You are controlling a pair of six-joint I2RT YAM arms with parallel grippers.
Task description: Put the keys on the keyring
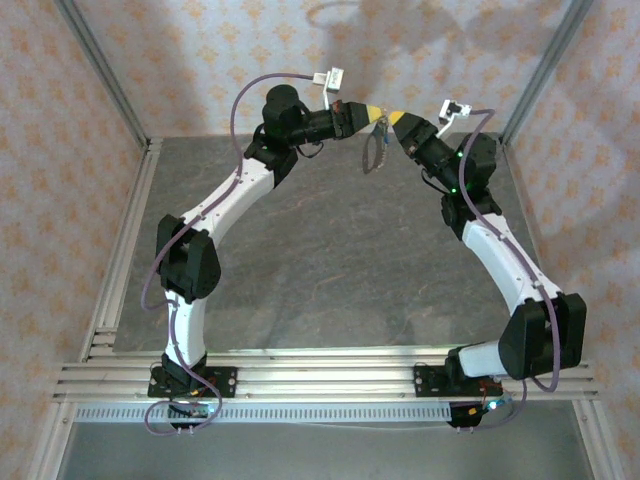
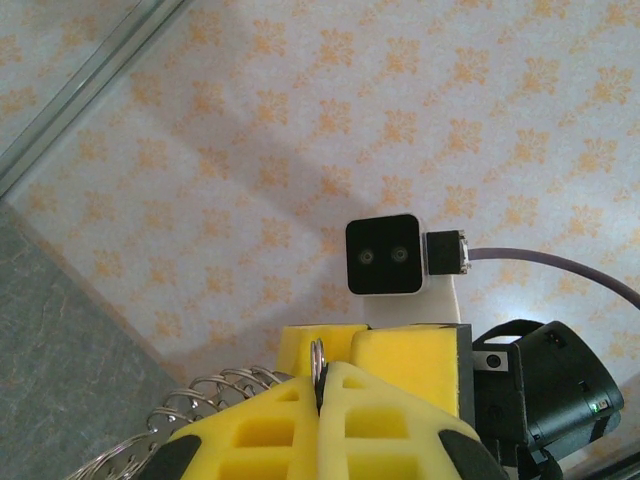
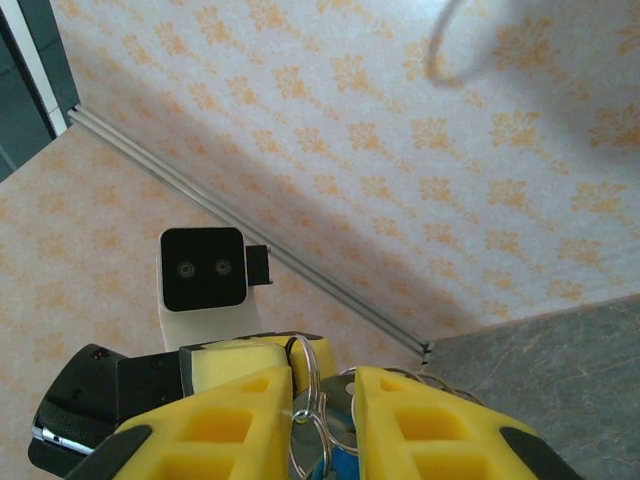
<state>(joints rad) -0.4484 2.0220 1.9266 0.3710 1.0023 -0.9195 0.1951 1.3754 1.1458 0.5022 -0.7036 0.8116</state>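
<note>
Both arms are raised and meet nose to nose above the far end of the surface [image 1: 330, 270], close to the patterned back wall [image 1: 250, 50].

Left gripper [image 2: 320, 385]: its yellow fingers [image 2: 260, 430] are pressed fully together on the keyring [image 2: 318, 352], whose thin metal edge stands up out of the seam between them; the coiled part [image 2: 215, 395] of the ring bulges out to one side, and in the overhead view the loop hangs down below the two grippers.

Right gripper [image 3: 325, 390]: its fingers [image 3: 235, 425] stand narrowly apart, with the blue head of the key [image 3: 345, 462] seen through the gap between them, hanging beside the ring's loop; not gripping the key (the shaft is hidden, so its orientation cannot be stated). Wire turns of the ring cross directly in front of the right fingertips, touching or very nearly touching them.

Step in hand, in my judgement: threading; the left arm presents the ring and the right fingers are closing at its wire. Whether the key's hole has caught the ring's end cannot be told from these views.

The next move calls for a small, precise closing of the right fingers on the wire; the left grip must hold firm throughout; a slip at the left fingers would drop the key to the surface below.
</note>
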